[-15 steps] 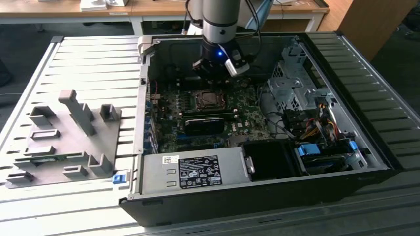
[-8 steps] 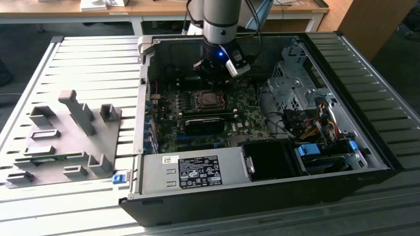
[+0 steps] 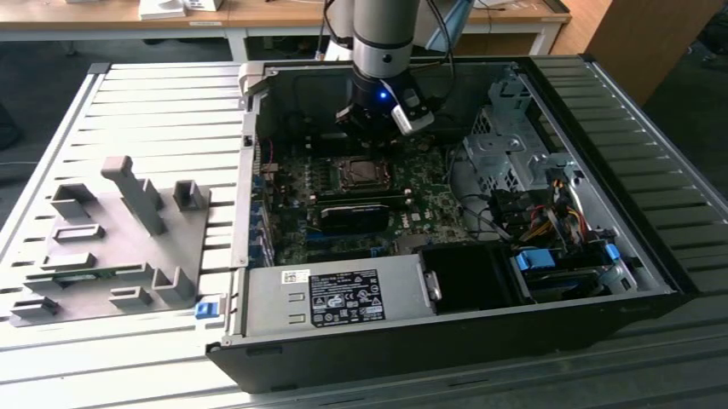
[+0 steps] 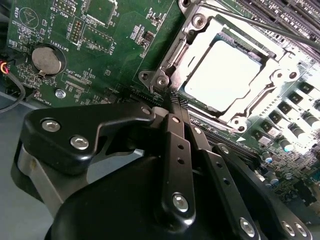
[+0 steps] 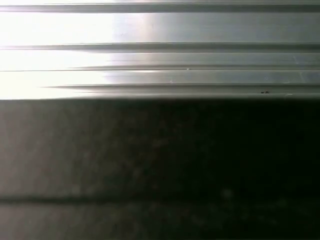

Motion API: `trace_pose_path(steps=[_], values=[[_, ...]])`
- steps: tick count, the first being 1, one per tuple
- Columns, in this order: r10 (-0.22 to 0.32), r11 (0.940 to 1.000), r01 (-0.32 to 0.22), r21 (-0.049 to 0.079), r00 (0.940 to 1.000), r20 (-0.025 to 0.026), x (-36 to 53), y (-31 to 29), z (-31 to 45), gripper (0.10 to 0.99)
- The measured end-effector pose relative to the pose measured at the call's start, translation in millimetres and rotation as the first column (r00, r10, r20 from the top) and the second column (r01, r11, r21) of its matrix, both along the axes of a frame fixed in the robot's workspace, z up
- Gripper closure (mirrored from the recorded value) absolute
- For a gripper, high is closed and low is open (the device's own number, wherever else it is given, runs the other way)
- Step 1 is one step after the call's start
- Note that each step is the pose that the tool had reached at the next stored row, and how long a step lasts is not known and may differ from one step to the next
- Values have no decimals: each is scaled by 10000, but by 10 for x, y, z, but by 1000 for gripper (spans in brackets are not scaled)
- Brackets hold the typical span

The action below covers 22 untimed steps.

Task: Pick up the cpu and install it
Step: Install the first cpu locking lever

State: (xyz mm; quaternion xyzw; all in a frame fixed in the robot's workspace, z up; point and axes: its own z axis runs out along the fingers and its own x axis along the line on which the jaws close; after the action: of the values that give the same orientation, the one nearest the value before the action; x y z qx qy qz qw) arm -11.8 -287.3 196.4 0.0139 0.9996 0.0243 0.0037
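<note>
The open computer case (image 3: 455, 213) lies on the slatted table (image 3: 148, 111), its motherboard (image 4: 100, 30) facing up. The gripper (image 4: 172, 100) hovers inside, jaws clenched together and empty. Just beyond their tips the cpu (image 4: 222, 75) sits in the socket frame (image 4: 200, 35). Placement looks done; the frame looks unlatched.

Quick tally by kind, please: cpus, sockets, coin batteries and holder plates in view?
Silvery square cpu, lying in the socket: 1
Metal-framed square socket: 1
Round silver coin battery: 1
Grey holder plate: 1
Total: 4
</note>
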Motion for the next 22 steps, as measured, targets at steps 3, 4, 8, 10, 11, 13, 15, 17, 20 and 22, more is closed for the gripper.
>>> trace_pose_path(steps=[3, 4, 8, 10, 11, 13, 15, 17, 20, 22], values=[[0, 10000, 0, 0, 10000, -2, 5, 1, -10, 980], [-1, 10000, 1, 1, 10000, -2, 5, 2, -10, 980], [0, 10000, 0, 8, 10000, 3, 7, 3, -3, 980], [1, 10000, -1, 14, 10000, 8, 8, 5, 16, 980], [1, 10000, -1, 11, 10000, 7, 8, 4, 41, 980], [1, 10000, -1, 2, 10000, 0, 7, 3, 95, 980], [0, 10000, 0, -2, 10000, -1, 6, 2, 138, 980], [1, 10000, -1, -12, 10000, 1, 6, 1, 140, 980], [0, 10000, 0, -16, 10000, -1, 6, -25, 141, 980], [0, 10000, 0, -15, 10000, -1, 6, -34, 140, 980]])
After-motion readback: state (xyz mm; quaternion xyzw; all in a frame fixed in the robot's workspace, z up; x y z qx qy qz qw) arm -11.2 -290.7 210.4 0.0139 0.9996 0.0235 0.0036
